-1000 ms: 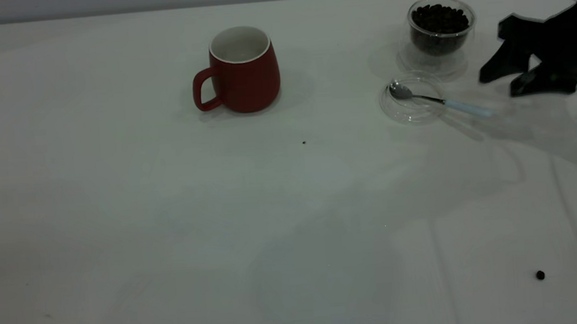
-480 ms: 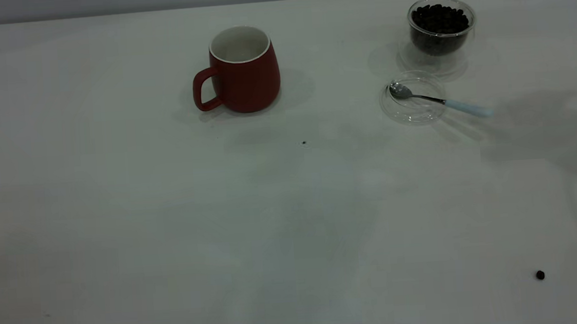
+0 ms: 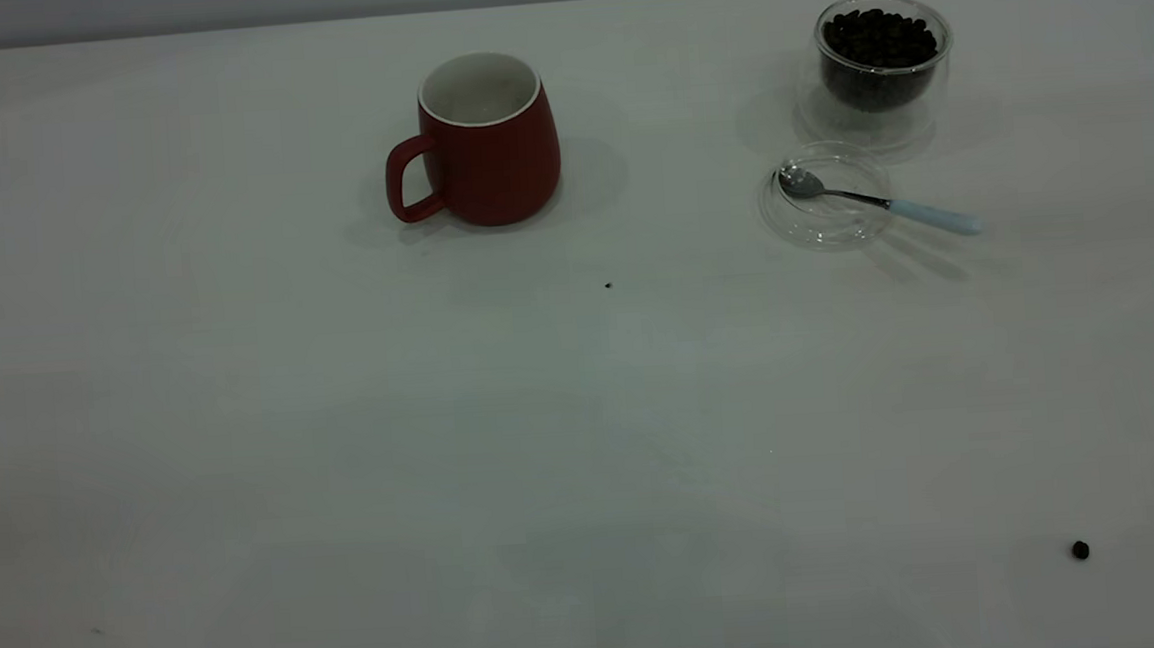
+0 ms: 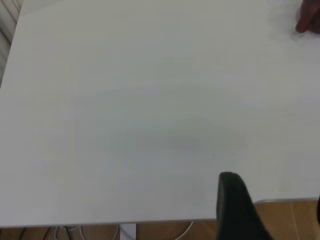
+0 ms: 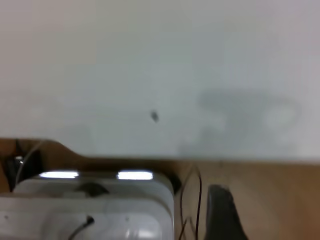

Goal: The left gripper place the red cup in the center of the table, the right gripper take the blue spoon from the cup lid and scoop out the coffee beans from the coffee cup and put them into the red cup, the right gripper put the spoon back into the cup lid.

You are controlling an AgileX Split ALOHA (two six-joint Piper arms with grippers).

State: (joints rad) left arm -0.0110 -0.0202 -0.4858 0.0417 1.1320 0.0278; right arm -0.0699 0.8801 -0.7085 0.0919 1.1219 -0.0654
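Observation:
The red cup (image 3: 486,139) stands upright on the table (image 3: 343,428), behind its middle, handle to the left. Its edge shows in the left wrist view as a red patch (image 4: 310,20). At the back right the coffee cup (image 3: 881,55) holds coffee beans (image 3: 878,37). In front of it the blue spoon (image 3: 880,200) rests with its bowl in the cup lid (image 3: 823,199) and its handle sticking out to the right. Neither gripper shows in the exterior view. My left gripper (image 4: 276,200) hangs open over the table's near edge. My right gripper (image 5: 272,210) is open off the table's edge, one finger (image 5: 222,215) showing.
One stray bean (image 3: 1080,550) lies near the table's front right and shows again as a bean (image 5: 154,116) in the right wrist view. A tiny dark speck (image 3: 608,285) sits in front of the red cup. A white device (image 5: 85,210) and cables sit below the table edge.
The right gripper, which hung open to the right of the coffee cup a second ago, has pulled out of the exterior view, and its shadow has faded. The cups, lid and spoon have not moved.

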